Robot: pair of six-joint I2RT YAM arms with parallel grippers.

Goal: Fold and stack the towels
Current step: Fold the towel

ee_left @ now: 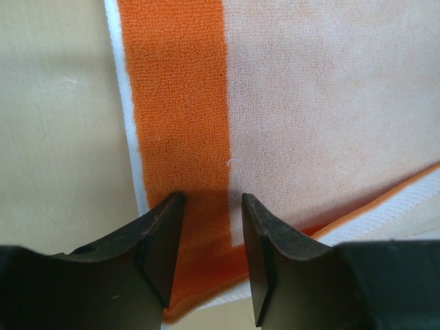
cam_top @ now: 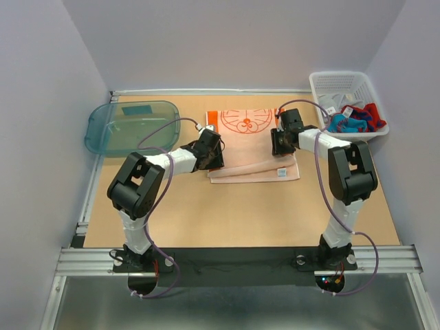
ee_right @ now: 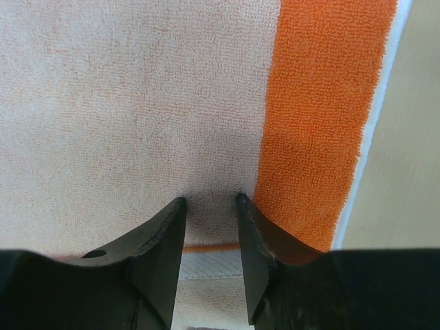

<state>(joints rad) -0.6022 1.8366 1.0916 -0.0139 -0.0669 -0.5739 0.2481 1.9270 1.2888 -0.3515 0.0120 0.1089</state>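
From above, the orange towel (cam_top: 251,148) lies in the middle of the table (cam_top: 240,213), its near part doubled into a band, while more towels (cam_top: 357,122) wait in the basket (cam_top: 344,77) at the far right and a tray (cam_top: 103,130) sits far left. The left gripper (cam_top: 212,157) reaches in low over the towel's left edge and the right gripper (cam_top: 278,142) over its right edge, both forearms angled inward with elbows raised, roughly mirrored. In the left wrist view, the fingertips (ee_left: 165,213) stand partly apart and rest on the dark orange stripe just inside the white hem; the cloth between them looks flat, so no pinch shows. In the right wrist view, the fingertips (ee_right: 172,213) are parted a little less and press on the pale cloth beside the stripe, just above the folded edge; whether they have caught any cloth cannot be told. To fold well, each arm probably needs a firm pinch of the top layer only, then both should lift and carry level together so the edges line up
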